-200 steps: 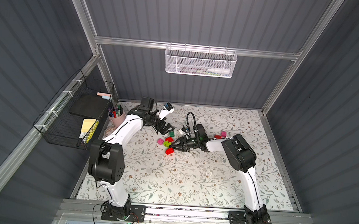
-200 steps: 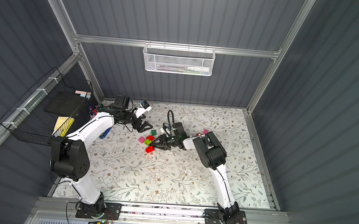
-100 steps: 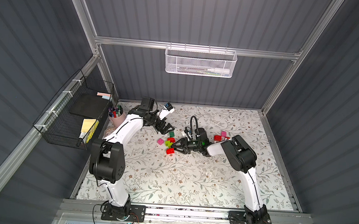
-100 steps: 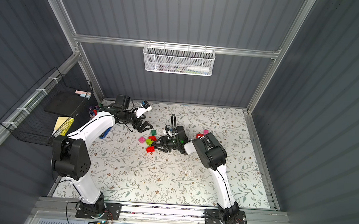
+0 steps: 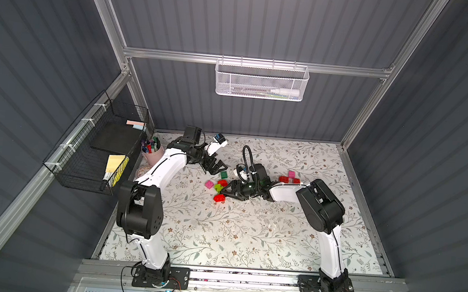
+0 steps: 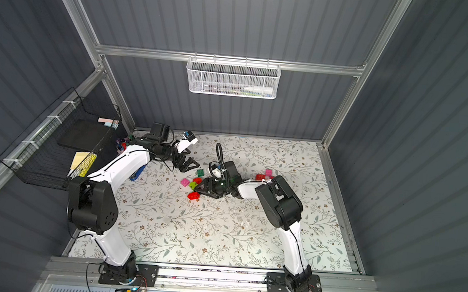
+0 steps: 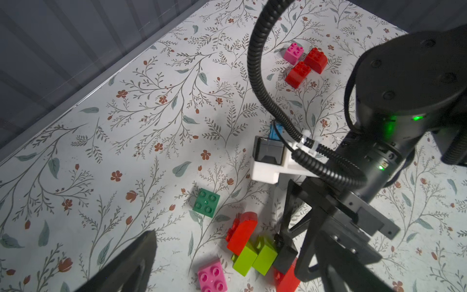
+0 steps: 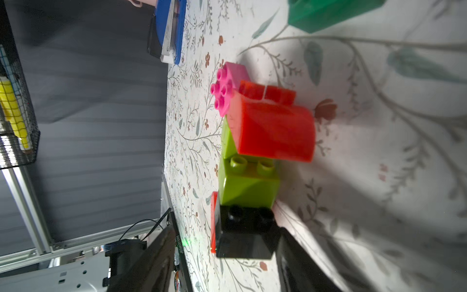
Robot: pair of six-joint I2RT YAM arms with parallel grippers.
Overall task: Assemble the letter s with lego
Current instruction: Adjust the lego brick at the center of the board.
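A joined run of lego lies on the floral mat: a red curved brick [image 8: 273, 131], lime green bricks [image 8: 249, 184] and a black brick [image 8: 245, 232], with a red brick [image 8: 214, 222] behind it. In both top views it is mid-table [image 5: 219, 188] [image 6: 193, 185]. My right gripper [image 5: 224, 193] [image 8: 225, 228] is open, with its jaws either side of the black brick and a clear gap on one side. A loose pink brick [image 5: 209, 184] and a dark green brick [image 5: 224, 174] lie close by. My left gripper [image 5: 216, 167] hovers open above them. Both of its fingers [image 7: 126, 265] show.
Two red bricks [image 7: 316, 59] and a pink one [image 7: 293, 51] sit apart behind my right forearm. A blue stapler [image 8: 169, 30], a pink pen cup [image 5: 151, 152] and a black wire basket [image 5: 96, 152] are at the left wall. A white mesh basket [image 5: 261, 79] hangs on the back wall.
My right gripper's jaws have spread apart around the black brick. The left arm has not moved.
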